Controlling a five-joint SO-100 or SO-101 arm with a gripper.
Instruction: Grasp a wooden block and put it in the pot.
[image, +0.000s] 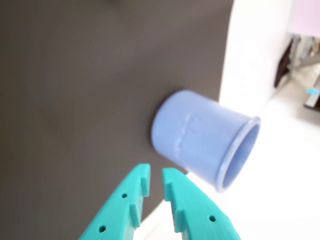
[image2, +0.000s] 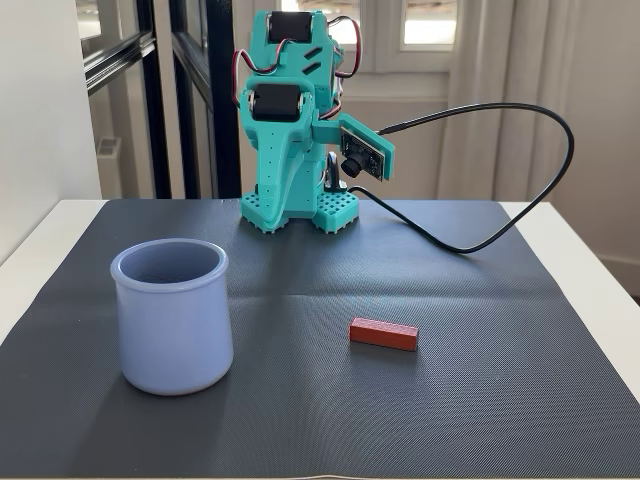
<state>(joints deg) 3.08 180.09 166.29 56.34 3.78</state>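
A teal SO-100 arm (image2: 300, 120) sits folded at the far edge of a dark ribbed mat (image2: 480, 400), its gripper (image: 155, 182) empty with the jaws only narrowly parted in the wrist view. The reddish-brown wooden block (image2: 383, 334) lies flat near the mat's centre, well apart from the lavender-blue pot (image2: 172, 315) standing upright at left in the fixed view. Light, rigid and likely smooth-faced, the block seems best pinched across its narrow width at mid-length.

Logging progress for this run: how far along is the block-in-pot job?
Nothing looks done. The wooden block lies on the mat, apart from the pot. The gripper holds nothing, fingers slightly apart, arm folded at its base. Grasp, carry and drop all remain.
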